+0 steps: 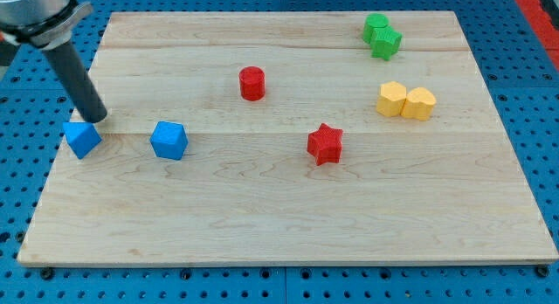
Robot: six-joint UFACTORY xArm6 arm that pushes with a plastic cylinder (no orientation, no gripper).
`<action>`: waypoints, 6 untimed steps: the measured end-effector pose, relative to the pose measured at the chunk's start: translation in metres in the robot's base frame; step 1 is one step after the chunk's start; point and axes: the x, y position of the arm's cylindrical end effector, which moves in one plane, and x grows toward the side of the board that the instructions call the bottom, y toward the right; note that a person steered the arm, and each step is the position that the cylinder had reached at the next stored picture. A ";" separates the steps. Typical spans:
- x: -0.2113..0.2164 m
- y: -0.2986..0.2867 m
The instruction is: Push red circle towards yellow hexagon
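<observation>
My tip at the table's nine o'clock edge, far from the red circle.

My tip point(96, 118) sits just above a blue block point(82, 138), at its one o'clock; there is no hand on this rod and it holds nothing. The red circle point(251, 83) stands near the centre of the wooden table point(279, 225), well apart from the yellow hexagon point(392, 99) at its three o'clock, which touches a second yellow block point(419, 103). A blue cube point(169, 140), red star point(325, 144) and two touching green blocks point(382, 35) lie elsewhere. No writing is readable.
</observation>
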 end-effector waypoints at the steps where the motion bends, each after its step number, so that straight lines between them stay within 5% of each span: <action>1: -0.038 0.061; 5: -0.047 0.203; 6: -0.002 0.250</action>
